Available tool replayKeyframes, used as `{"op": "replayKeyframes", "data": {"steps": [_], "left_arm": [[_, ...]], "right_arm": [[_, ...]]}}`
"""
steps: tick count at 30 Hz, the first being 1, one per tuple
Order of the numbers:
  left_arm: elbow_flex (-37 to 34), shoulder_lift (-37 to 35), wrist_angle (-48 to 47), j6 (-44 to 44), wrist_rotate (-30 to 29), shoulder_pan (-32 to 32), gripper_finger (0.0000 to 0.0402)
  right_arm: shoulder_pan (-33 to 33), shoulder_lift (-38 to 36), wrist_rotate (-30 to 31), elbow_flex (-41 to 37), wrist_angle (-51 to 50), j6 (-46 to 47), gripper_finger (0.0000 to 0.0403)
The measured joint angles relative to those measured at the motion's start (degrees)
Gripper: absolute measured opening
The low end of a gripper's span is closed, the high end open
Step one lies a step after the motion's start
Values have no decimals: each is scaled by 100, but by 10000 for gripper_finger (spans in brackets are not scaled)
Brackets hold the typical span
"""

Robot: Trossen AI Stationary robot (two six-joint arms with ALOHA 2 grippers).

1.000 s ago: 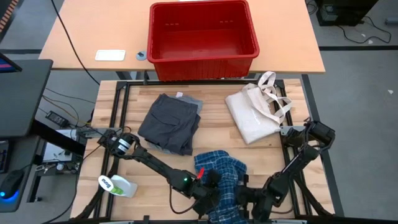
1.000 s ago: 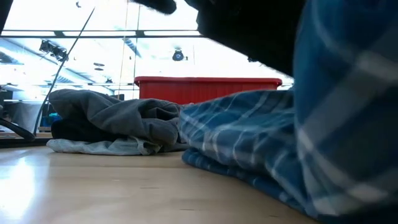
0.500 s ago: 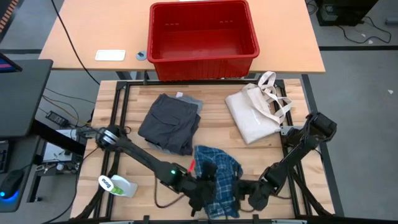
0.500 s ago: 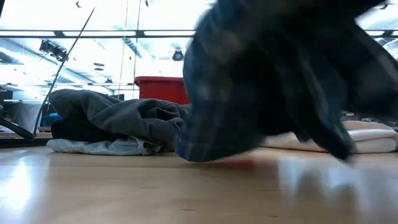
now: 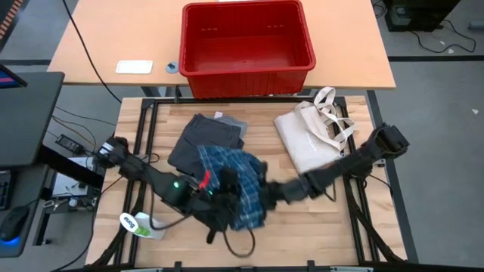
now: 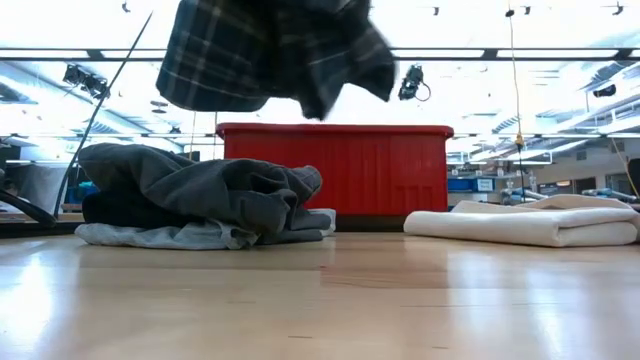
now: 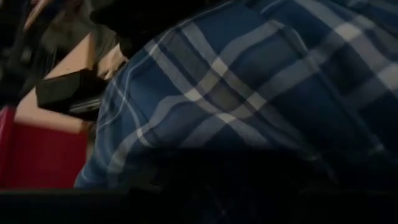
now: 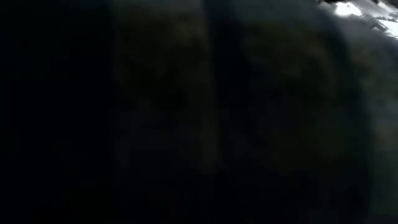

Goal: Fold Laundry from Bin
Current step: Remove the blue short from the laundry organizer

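Observation:
The blue plaid shirt (image 5: pixel 240 198) hangs bunched in the air over the middle of the table; the low view shows its lower edge (image 6: pixel 270 60) high above the wood. My left gripper (image 5: pixel 225 190) is in it from the left and my right gripper (image 5: pixel 266 193) from the right, the left part open, the right shut on it. Plaid cloth (image 7: pixel 249 93) fills the left wrist view; the right wrist view is dark. A folded stack of grey and black garments (image 5: pixel 208 143) lies at the far left. The red bin (image 5: pixel 246 45) stands on the desk beyond the table. My left gripper is part open at the plaid shirt's left side (image 5: pixel 231 181), coming slanting down from the table's left. Cloth drapes over the fingers and hides which part they have. The shirt hangs bunched and slack, clear of the table. My right gripper is shut on the shirt's right side (image 5: pixel 257 189), reaching about level from the table's right. The cloth covers the place of contact, so the part and the layers do not show. The shirt hangs below it, off the wood.
A cream tote bag (image 5: pixel 306 140) lies at the far right of the table. A white and green bottle (image 5: pixel 140 224) lies at the near left corner. Bare wood shows along the near edge (image 5: pixel 318 234).
Both grippers have risen and gone from the near edge toward the far edge and the left, carrying the plaid shirt. The shirt, which lay heaped on the table by the near edge, is lifted clear and hangs bunched over the middle.

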Motion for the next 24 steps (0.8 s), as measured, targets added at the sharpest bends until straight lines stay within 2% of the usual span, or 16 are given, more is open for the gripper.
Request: {"op": "replayKeyframes", "data": {"steps": [8, 14, 20, 24], "left_arm": [[4, -462, -1830, -1017, -313, 521, 153], [2, -463, -2553, -1071, -342, 1101, 153], [-17, -523, -2796, -788, -218, 1722, 153], [-19, -760, -2847, -635, -86, 2090, 153]], "right_arm": [[-1568, 4, -2117, 291, -31, -129, 59], [-2566, 105, -3458, 382, -50, 70, 59], [-3243, 332, -4317, 472, 160, 166, 59], [-3532, 583, -4738, 831, 204, 132, 59]]}}
